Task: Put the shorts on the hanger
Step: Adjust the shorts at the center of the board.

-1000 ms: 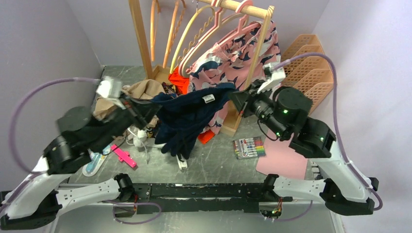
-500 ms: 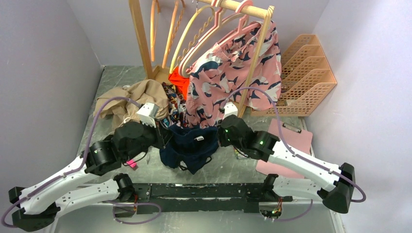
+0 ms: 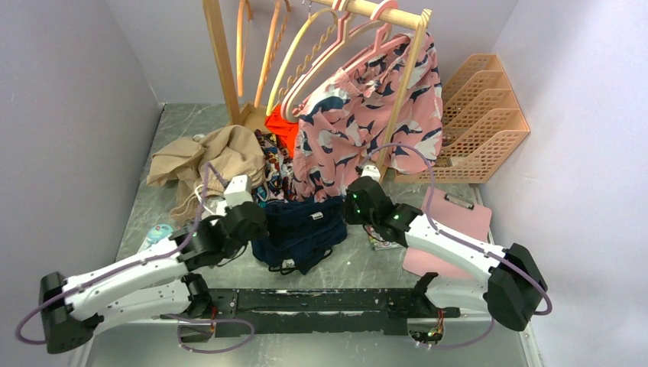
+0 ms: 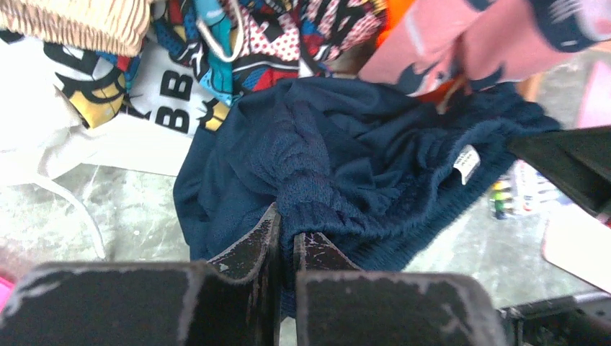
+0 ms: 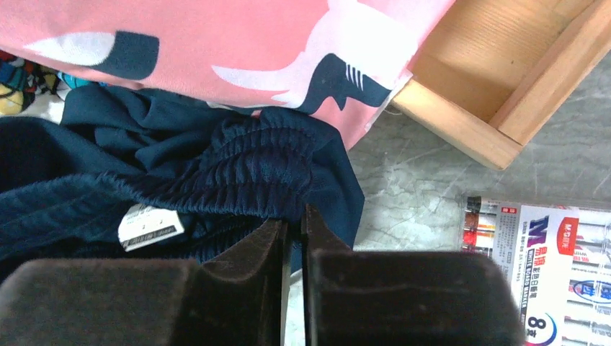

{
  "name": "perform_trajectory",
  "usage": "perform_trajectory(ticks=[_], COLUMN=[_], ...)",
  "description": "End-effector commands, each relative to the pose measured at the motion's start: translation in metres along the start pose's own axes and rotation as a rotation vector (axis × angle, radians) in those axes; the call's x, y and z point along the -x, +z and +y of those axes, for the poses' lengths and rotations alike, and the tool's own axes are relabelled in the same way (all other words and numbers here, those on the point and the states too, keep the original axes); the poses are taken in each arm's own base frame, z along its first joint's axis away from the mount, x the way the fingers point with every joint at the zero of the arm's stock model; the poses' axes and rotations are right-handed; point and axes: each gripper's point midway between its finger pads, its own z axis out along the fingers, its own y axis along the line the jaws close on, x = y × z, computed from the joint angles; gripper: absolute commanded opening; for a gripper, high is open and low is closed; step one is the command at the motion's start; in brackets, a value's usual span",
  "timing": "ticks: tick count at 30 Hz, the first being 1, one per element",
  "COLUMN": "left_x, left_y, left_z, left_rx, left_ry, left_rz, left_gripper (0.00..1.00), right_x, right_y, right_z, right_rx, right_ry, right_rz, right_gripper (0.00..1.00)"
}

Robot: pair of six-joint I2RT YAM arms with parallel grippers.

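The navy blue shorts lie bunched on the table in front of the rack, waistband up, with a white label showing. My left gripper is shut on the waistband's left end; in the left wrist view the fabric is pinched between the jaws. My right gripper is starting to open at the waistband's right end, as the right wrist view shows on the shorts. A pale wood-coloured hanger hangs at the rack's left end, far behind both grippers.
Pink printed shorts hang on a pink hanger just behind the navy shorts. A tan garment and a pile of printed clothes lie at the left. A marker pack, a pink clipboard and a peach file rack are at the right.
Both arms came down and toward the near edge. The shorts went from being held up and spread in the air to resting bunched on the table, still gripped at the left end.
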Motion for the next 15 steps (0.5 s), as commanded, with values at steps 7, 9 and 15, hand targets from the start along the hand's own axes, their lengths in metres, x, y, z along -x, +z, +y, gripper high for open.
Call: perform_trajectory(ticks=[7,9,15], left_x=[0.003,0.003,0.001], left_y=[0.032,0.034,0.033], left_z=[-0.008,-0.011,-0.015], left_rx=[0.16,0.149,0.107], left_ry=[-0.037,-0.042,-0.071], left_rz=[0.031,0.032,0.032], left_gripper=[0.07,0.07,0.07], right_x=[-0.008,-0.02,-0.039], right_y=[-0.013,-0.018,-0.024], right_z=[0.007,0.004,0.005], right_rx=[0.094,0.108,0.182], right_ry=[0.096,0.121,0.223], right_rz=[-0.006,0.014,0.02], right_gripper=[0.48,0.5,0.54])
